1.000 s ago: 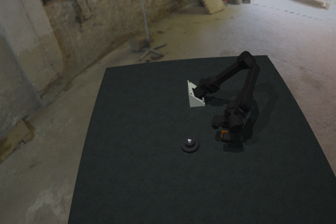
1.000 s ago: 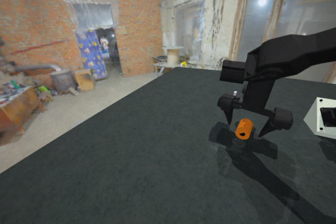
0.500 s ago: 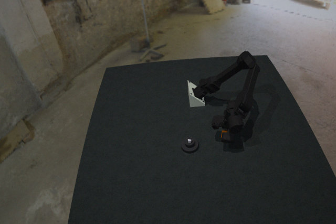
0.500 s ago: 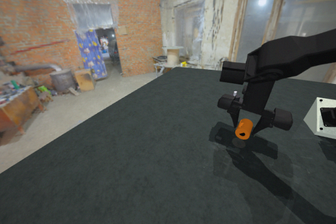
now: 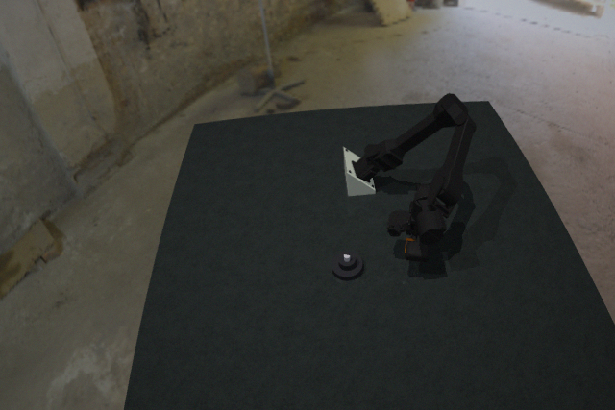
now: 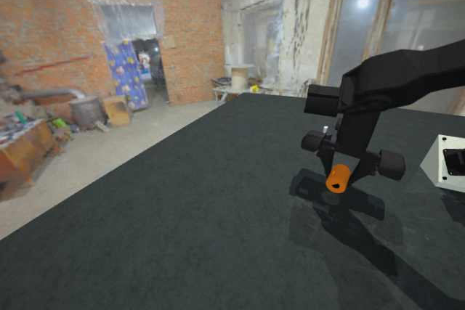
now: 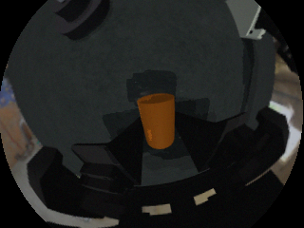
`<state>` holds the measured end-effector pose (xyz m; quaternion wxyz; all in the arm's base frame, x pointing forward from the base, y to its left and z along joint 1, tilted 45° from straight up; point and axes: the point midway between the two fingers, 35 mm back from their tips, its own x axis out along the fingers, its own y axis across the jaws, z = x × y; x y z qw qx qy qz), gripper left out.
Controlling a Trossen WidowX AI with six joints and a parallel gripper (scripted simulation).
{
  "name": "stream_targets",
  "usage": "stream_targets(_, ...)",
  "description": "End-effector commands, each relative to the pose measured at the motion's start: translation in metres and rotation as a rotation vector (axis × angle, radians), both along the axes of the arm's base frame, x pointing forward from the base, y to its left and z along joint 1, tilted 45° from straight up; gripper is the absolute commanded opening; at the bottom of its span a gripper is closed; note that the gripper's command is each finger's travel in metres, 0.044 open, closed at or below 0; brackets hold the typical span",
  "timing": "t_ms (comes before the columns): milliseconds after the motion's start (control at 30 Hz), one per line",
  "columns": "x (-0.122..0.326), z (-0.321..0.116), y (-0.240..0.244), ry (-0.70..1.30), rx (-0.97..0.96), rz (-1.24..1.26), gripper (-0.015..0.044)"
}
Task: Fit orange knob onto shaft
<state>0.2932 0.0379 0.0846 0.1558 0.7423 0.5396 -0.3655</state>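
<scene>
The orange knob (image 5: 405,247) (image 6: 338,173) (image 7: 161,125) lies on its side, at or just above the table top. Its dark hole, with a flat side, faces the exterior view. My gripper (image 6: 339,180) (image 7: 158,117) is shut on the knob, one finger on each side, pointing down. In the top view the arm hides most of the knob. The round dark pedestal (image 5: 347,274) (image 7: 86,23) stands apart from the knob, to its left in the top view. The silver shaft (image 5: 346,257) (image 6: 325,128) stands upright on it, bare. The gripper hides most of the pedestal in the exterior view.
A pale wedge-shaped block (image 5: 360,187) (image 6: 431,164) (image 7: 244,19) stands on the dark table (image 5: 258,227) (image 6: 210,201), behind the pedestal in the top view. The arm's base is mounted at it. The table's left edge is well beyond the pedestal in the top view.
</scene>
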Motion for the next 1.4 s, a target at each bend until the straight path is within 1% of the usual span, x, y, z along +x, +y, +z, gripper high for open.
stream_targets(0,-0.0005,0.0049,-0.0054,-0.003,0.001,-0.001,0.0179)
stream_targets(200,-0.0016,0.0098,-0.0101,-0.015,0.000,0.012,0.0179)
stream_targets(667,-0.0016,0.0098,-0.0100,-0.344,-0.073,0.350,0.0179)
stream_targets(900,-0.0016,0.0098,-0.0100,-0.376,-0.080,0.383,0.0179)
stream_targets(1367,-0.0016,0.0098,-0.0100,-0.704,-0.153,0.722,0.0179)
